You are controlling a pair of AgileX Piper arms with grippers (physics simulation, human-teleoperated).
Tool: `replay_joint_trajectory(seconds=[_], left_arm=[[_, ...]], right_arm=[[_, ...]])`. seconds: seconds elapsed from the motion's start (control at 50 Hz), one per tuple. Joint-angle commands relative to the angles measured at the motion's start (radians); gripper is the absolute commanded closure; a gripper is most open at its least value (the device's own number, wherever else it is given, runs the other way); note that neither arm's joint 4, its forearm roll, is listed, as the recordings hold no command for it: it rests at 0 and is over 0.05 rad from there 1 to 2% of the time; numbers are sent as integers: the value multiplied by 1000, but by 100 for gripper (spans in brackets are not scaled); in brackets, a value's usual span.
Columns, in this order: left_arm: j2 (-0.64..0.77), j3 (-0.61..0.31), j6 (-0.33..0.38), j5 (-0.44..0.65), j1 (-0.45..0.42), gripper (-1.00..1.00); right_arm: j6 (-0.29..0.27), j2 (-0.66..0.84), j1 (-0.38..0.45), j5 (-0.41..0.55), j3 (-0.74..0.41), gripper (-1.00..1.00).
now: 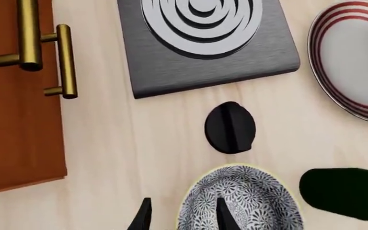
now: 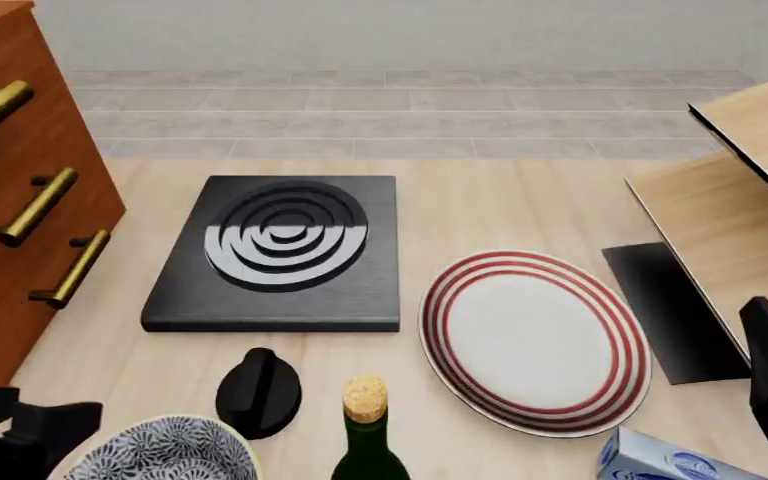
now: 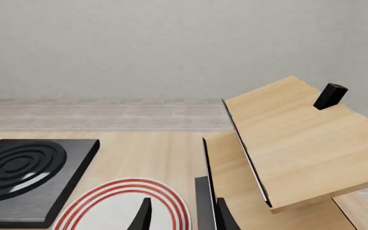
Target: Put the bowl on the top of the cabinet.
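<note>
Plainly, left wrist view: the left gripper (image 1: 182, 216) is seen with fingers spread, one fingertip outside the bowl (image 1: 238, 200) and one over its patterned inside, so the near rim is straddled but not yet clamped (judged as the line-up for a rim pinch).
Bowl's place: it is set on the table (image 1: 139, 158) near the arms' edge, well apart from the cabinet (image 1: 15, 96), whose brass handles (image 1: 43, 57) are turned toward the table.
Around it: a black knob-like object (image 1: 230, 127) lies just beyond the bowl, a dark bottle (image 1: 347, 191) just beside it, the hotplate (image 1: 206, 40) and the red-ringed plate (image 1: 356, 62) farther off.

Front view, bowl: only its far part (image 2: 164, 452) is shown at the lower edge, with the dark left arm beside it; the cabinet (image 2: 24, 200) rises at the left, its top barely in frame.
In the way: the corked bottle (image 2: 368, 440) and the knob (image 2: 259, 392) crowd the bowl's right side, so a lift is judged safer straight up, then leftward (the cabinet's height must be cleared).

Right wrist view, right gripper (image 3: 182, 216): its fingers are parted and nothing is held; it hangs over the plate's edge (image 3: 123, 203) by the pale shelf unit (image 3: 286, 143), away from the bowl.
</note>
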Motion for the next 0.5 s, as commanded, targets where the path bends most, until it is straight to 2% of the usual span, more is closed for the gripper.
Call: replay_joint_trajectory(seconds=[0.02, 0.32, 0.5], left_arm=[[27, 9, 14, -11, -24, -100], [26, 32, 82, -1, -30, -100], [-68, 35, 118, 108, -45, -100]], right_arm=[[0, 0, 0, 0, 0, -100], [0, 0, 0, 0, 0, -100], [0, 0, 0, 0, 0, -100]])
